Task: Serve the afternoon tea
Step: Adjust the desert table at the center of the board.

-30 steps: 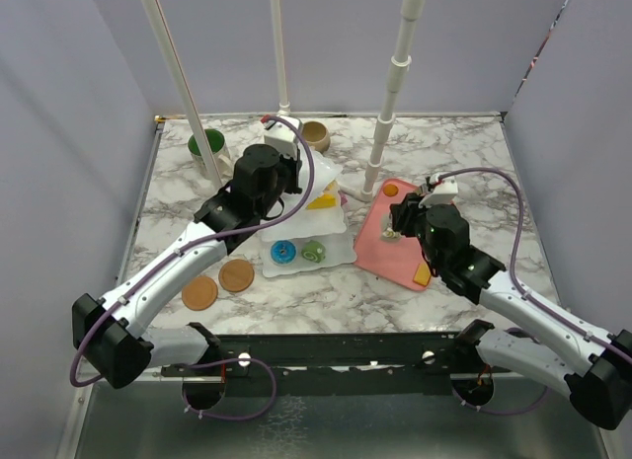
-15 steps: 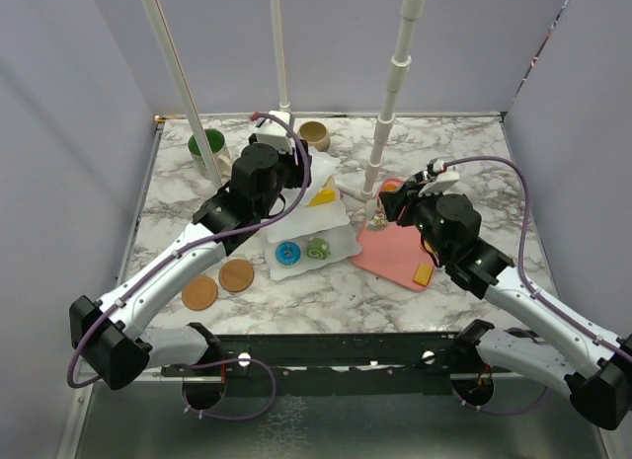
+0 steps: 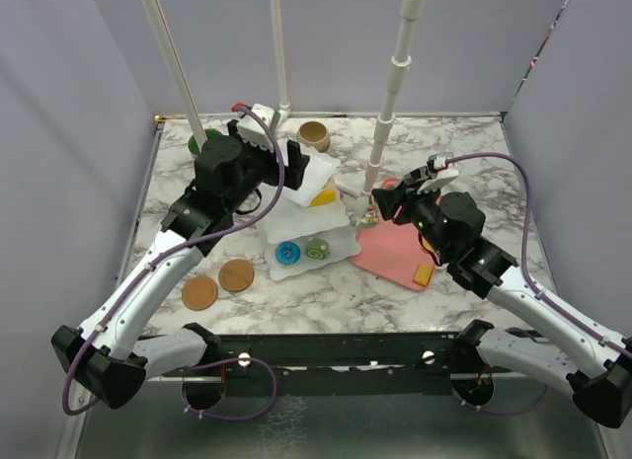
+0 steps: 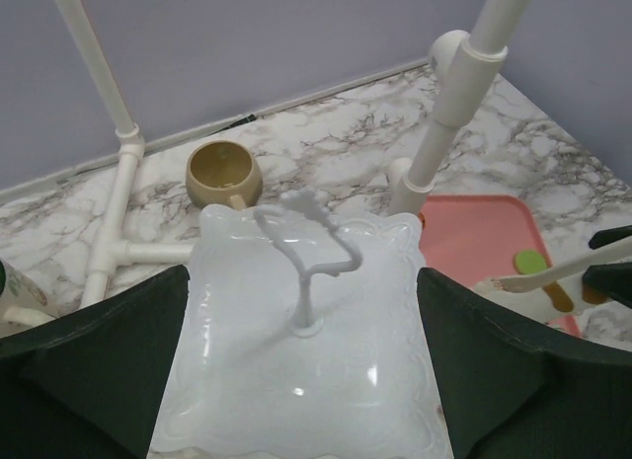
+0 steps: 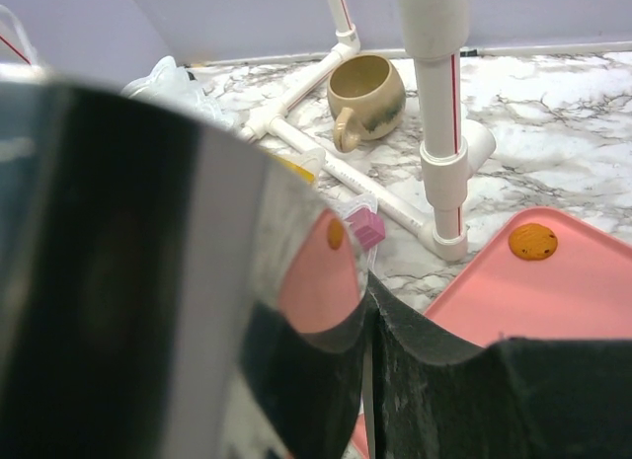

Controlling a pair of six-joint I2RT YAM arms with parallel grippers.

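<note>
**A:** Tea stand, position?

**B:** Table centre: white three-tier stand of wavy square plates [image 3: 341, 244]. On the bottom tier, blue ring donut [image 3: 286, 252] and green swirl pastry [image 3: 316, 249]; yellow cake slice [image 3: 322, 196] one tier up. At its 12 o'clock, tan ceramic mug [image 3: 315, 135]; at 3, flat pink rectangular tray [image 3: 390, 250].

**A:** Jaws?

**B:** On left gripper [image 3: 294, 171], wide apart, straddling top plate [image 4: 296, 400], holding nothing. On right gripper [image 3: 393, 204], they look clamped on metal tongs [image 5: 227, 232], tips close to the stand's 3 o'clock edge. Load in tongs: cannot tell.

**A:** Hazards?

**B:** Tiers look skewed from above. A nudge from either left finger, or a snag on wire loop handle [image 4: 301, 252], likely tips the stand and slides pastries off. Tongs swinging in could clip a plate rim or white pipe post [image 3: 380, 153].
</note>
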